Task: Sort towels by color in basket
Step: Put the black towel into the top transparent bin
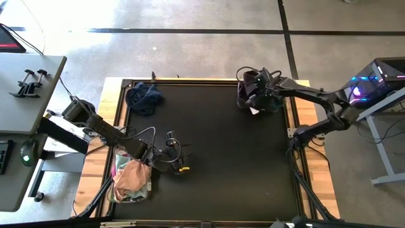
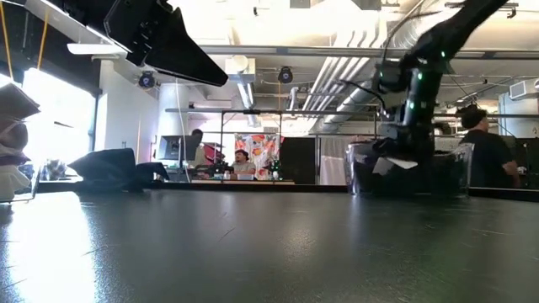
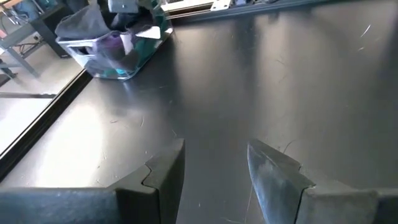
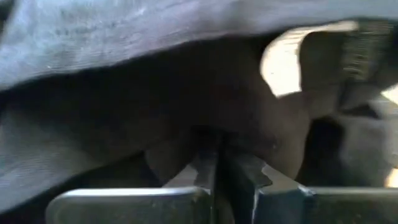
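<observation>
Reaching into the far clear basket (image 1: 258, 96), the right gripper (image 4: 219, 163) has its fingers pressed together on dark towel (image 4: 124, 106) folds directly ahead (placing, seemingly); next it must release and lift clear. The left gripper (image 3: 214, 168) hovers spread, empty.

Overhead, table-level and 2 wrist views, all but the right wrist one sharing the black table (image 1: 215, 158).
</observation>
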Controlling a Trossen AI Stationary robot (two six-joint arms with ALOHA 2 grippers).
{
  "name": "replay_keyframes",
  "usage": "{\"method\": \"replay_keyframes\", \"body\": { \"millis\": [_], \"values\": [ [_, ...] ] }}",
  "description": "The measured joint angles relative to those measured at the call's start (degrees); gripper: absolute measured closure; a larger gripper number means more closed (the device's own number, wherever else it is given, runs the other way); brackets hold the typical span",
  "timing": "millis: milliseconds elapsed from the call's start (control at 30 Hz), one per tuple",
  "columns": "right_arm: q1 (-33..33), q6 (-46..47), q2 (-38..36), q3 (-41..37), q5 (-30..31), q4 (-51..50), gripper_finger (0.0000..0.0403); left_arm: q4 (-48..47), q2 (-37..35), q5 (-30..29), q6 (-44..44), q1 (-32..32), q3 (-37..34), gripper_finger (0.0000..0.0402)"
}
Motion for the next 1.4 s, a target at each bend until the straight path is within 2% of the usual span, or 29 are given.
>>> {"method": "replay_keyframes", "body": {
  "millis": [100, 267, 400, 500, 600, 700, 800, 900, 1033, 1133, 1267, 1400],
  "values": [
    [-2.0, -1.3, 1.0, -2.8, -3.5, 3.0, 0.0373, 0.3, 0.0, 0.0, 0.0, 0.0, 0.0, 0.0241],
    [-4.1, -3.9, 0.9, -1.5, -2.3, -2.3, 0.0349, 0.4, 0.0, 0.0, 0.0, 0.0, 0.0, 0.0241],
    [-4.2, -4.4, -0.3, 4.4, -2.5, -10.2, 0.0305, 0.5, 0.0, 0.0, 0.0, 0.0, 0.0, 0.0241],
    [-4.1, -2.0, -0.7, 10.9, -2.5, -19.8, 0.0274, 0.9, 0.0, 0.0, -0.1, 0.0, 0.0, 0.0241],
    [-4.1, 1.7, -0.7, 17.2, -2.5, -28.9, 0.026, 1.0, 0.0, 0.0, -0.4, 0.0, 0.0, 0.0241],
    [-3.6, 2.8, -0.8, 21.0, -1.9, -31.3, 0.0259, 1.3, 0.0, 0.0, -0.4, 0.0, 0.0, 0.0241],
    [-2.4, 1.0, -0.8, 21.4, -0.2, -26.1, 0.0261, 1.3, 0.0, 0.0, -0.4, 0.0, 0.0, 0.0241],
    [-1.8, 0.6, -0.8, 18.4, 0.8, -15.3, 0.027, 1.3, 0.0, 0.0, -0.4, 0.0, 0.0, 0.0241],
    [-1.8, -0.3, -0.7, 10.6, 0.5, 4.0, 0.0296, 1.2, 0.0, 0.0, -0.4, 0.0, 0.0, 0.0241],
    [-1.8, 0.1, 0.1, 3.6, -3.7, 15.1, 0.0325, 1.2, 0.0, 0.0, -0.4, 0.0, 0.0, 0.0241],
    [-1.8, 0.1, 2.1, -3.7, -8.7, 21.7, 0.0364, 1.2, 0.0, 0.0, -0.4, 0.0, 0.0, 0.0241],
    [-1.9, 0.0, 3.7, -8.5, -8.6, 26.6, 0.0393, 1.2, 0.0, 0.0, -0.1, 0.0, 0.0, 0.0241]
  ]
}}
